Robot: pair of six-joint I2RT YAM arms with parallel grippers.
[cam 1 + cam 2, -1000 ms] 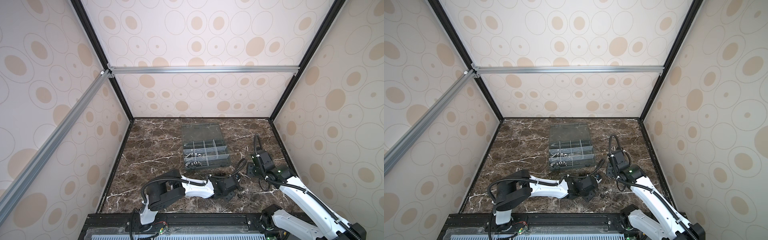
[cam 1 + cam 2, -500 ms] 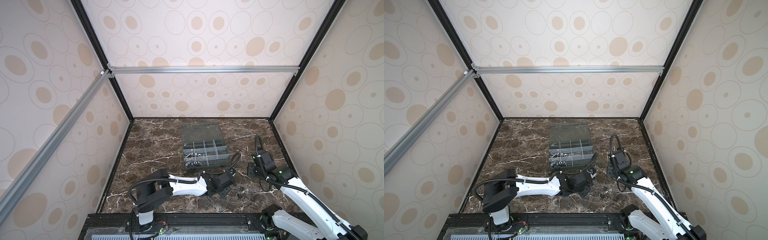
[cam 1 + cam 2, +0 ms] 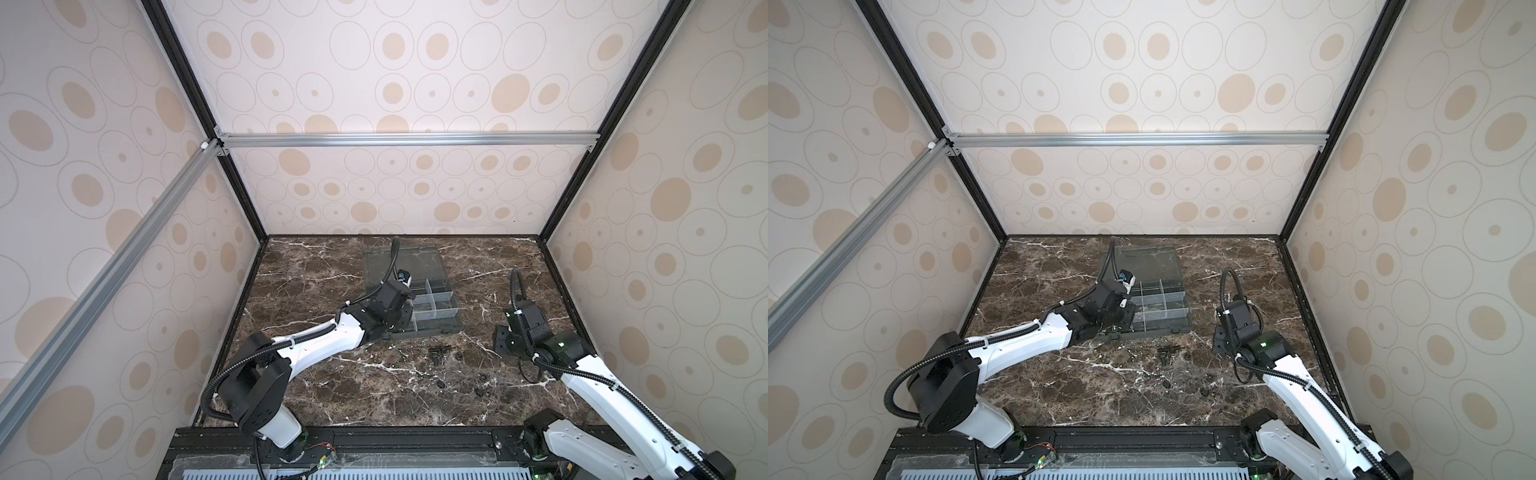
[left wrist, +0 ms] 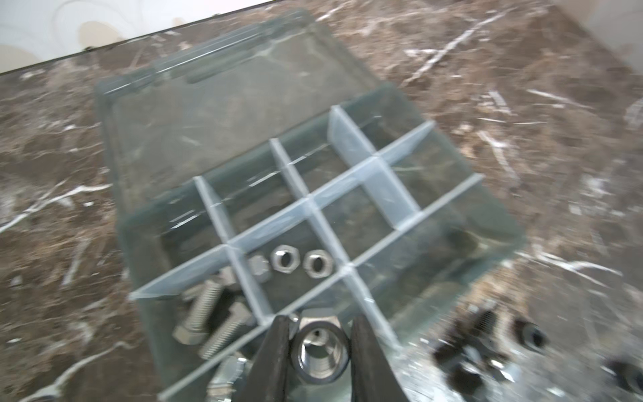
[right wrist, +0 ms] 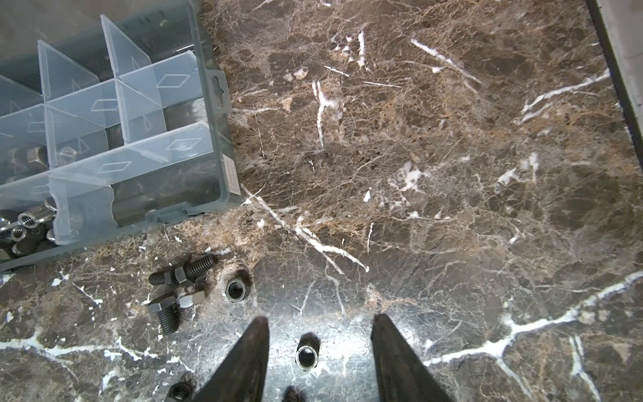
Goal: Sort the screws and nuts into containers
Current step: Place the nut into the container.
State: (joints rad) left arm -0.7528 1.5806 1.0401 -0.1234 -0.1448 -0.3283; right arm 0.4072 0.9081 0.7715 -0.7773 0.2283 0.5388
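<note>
In the left wrist view my left gripper (image 4: 320,323) is shut on a silver hex nut (image 4: 320,351), held over the near row of the grey organiser box (image 4: 501,222). Its containers hold silver screws (image 4: 205,313) and, in the neighbouring one, silver nuts (image 4: 285,261). My right gripper (image 5: 320,318) hangs part open well above the table to the right of the box (image 5: 226,167), with a black nut (image 5: 307,356) lying below its fingers, untouched. Black screws (image 5: 184,271) and another black nut (image 5: 235,289) lie in front of the box. Both top views show the box (image 3: 453,320) (image 3: 1185,316).
The box's clear lid (image 4: 226,104) lies open flat behind it. Loose black parts (image 3: 440,353) (image 3: 1167,353) are scattered on the marble between the arms. Patterned walls close in the table on three sides, and a black rail runs along the front edge.
My left arm has swung from the table in front of the box up and back over the box's left part, carrying the nut. The right arm has stayed put.
</note>
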